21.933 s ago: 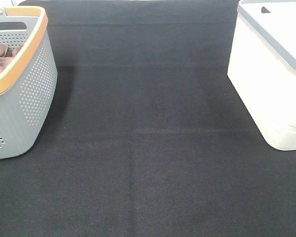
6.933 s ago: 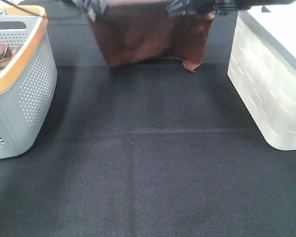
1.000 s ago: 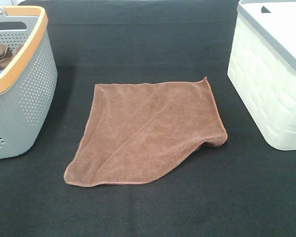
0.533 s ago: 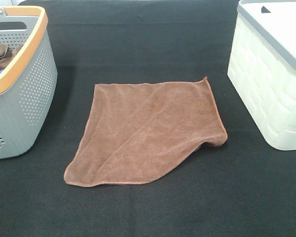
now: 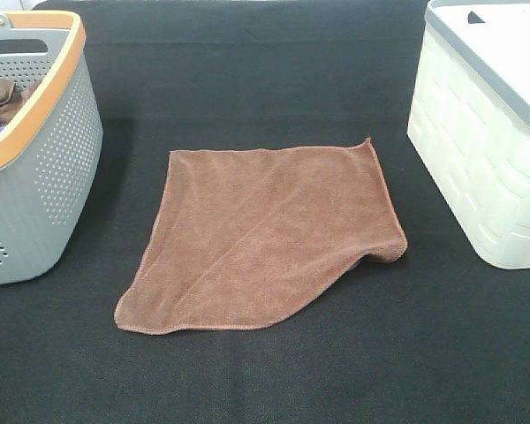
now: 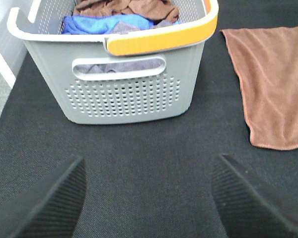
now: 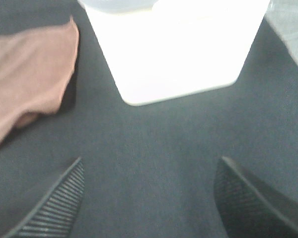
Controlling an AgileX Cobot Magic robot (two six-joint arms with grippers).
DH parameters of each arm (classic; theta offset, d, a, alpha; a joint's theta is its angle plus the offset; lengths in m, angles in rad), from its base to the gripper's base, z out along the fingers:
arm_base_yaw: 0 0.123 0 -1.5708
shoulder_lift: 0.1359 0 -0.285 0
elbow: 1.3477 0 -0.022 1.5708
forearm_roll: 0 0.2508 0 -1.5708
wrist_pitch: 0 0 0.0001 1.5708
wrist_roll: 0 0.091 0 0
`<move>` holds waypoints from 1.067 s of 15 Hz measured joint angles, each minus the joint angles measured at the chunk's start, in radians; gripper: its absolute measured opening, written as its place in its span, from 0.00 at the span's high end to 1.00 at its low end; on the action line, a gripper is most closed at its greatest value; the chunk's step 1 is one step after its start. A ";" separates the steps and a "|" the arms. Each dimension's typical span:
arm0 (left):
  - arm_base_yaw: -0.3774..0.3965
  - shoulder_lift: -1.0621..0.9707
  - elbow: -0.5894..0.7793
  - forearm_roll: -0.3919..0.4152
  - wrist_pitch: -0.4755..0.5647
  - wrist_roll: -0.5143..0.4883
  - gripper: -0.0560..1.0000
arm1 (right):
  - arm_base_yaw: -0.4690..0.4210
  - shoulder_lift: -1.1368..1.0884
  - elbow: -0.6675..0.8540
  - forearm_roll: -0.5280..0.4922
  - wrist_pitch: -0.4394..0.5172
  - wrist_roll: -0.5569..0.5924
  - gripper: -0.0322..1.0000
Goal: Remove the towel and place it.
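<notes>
A brown towel [image 5: 265, 234] lies spread flat on the black cloth in the middle of the table, between the two baskets. It also shows in the left wrist view [image 6: 273, 84] and the right wrist view [image 7: 27, 79]. My left gripper [image 6: 149, 198] is open and empty, above the black cloth in front of the grey basket [image 6: 134, 94]. My right gripper [image 7: 149, 198] is open and empty, above the cloth in front of the white basket [image 7: 179, 44]. Neither gripper shows in the exterior high view.
The grey basket with an orange rim [image 5: 44, 159] stands at the left and holds brown and blue cloths [image 6: 119, 15]. The white basket with a grey rim [image 5: 486, 150] stands at the right. Black cloth [image 5: 274, 380] covers the table.
Over the last second nothing has moved. Earlier, both grippers held the towel up at the back of the table; now it lies flat and the arms are out of the exterior view.
</notes>
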 joint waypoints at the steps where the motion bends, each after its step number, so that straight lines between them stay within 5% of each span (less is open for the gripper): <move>1: 0.000 -0.012 0.000 0.000 0.000 0.000 0.30 | 0.000 -0.026 0.000 0.000 0.000 0.000 0.29; 13: 0.000 -0.021 0.000 -0.001 0.000 0.003 0.30 | 0.000 -0.036 0.000 0.009 0.000 -0.010 0.29; 16: 0.000 -0.021 0.000 -0.001 0.000 0.003 0.30 | 0.000 -0.036 0.005 0.130 -0.002 -0.207 0.29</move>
